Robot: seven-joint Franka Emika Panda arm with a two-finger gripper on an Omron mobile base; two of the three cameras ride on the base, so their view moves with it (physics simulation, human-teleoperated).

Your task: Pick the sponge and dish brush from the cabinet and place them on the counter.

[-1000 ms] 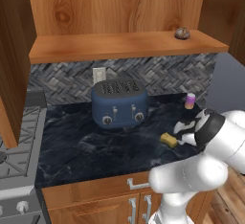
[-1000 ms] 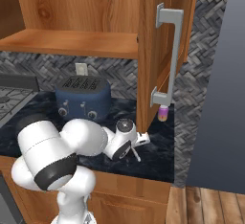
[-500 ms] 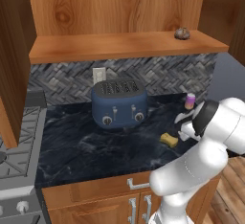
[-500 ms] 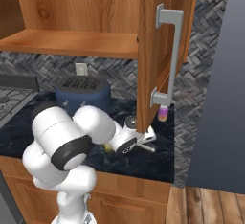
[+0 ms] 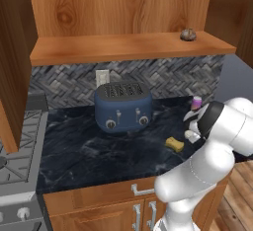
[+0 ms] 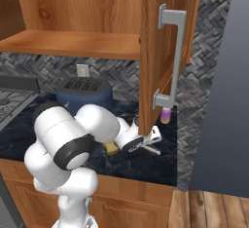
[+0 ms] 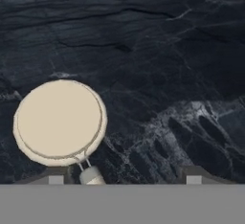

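In the left base view the white arm rises from the lower right and bends over the right part of the counter (image 5: 99,151). The sponge (image 5: 174,144) lies flat on the dark stone, just left of the arm's wrist and right of the blue toaster (image 5: 122,107). A small purple-and-cream jar (image 5: 196,102) stands far on the counter near the backsplash, behind the wrist. The cabinet (image 5: 123,47) is open above, its wooden shelf bearing a dark brown round lump (image 5: 188,34) at the right end. A stove (image 5: 15,161) sits at the left edge. The fingers are hidden behind the wrist here, so their state cannot be told from this side.

In the right base view the arm reaches right from the lower left, its hand low over the counter beneath the open cabinet door with its silver bar handle (image 6: 171,59). The pale handle of the dish brush (image 6: 151,149) lies on the stone just right of the hand. A yellow bit of the sponge peeks out beside the forearm.

In the hand view the gripper (image 7: 124,177) looks straight down on the marbled stone. Its two dark fingertips (image 7: 56,176) stand spread wide apart, holding nothing. The round cream head of the dish brush lies flat on the counter at the left, its handle stub just beside the left fingertip.
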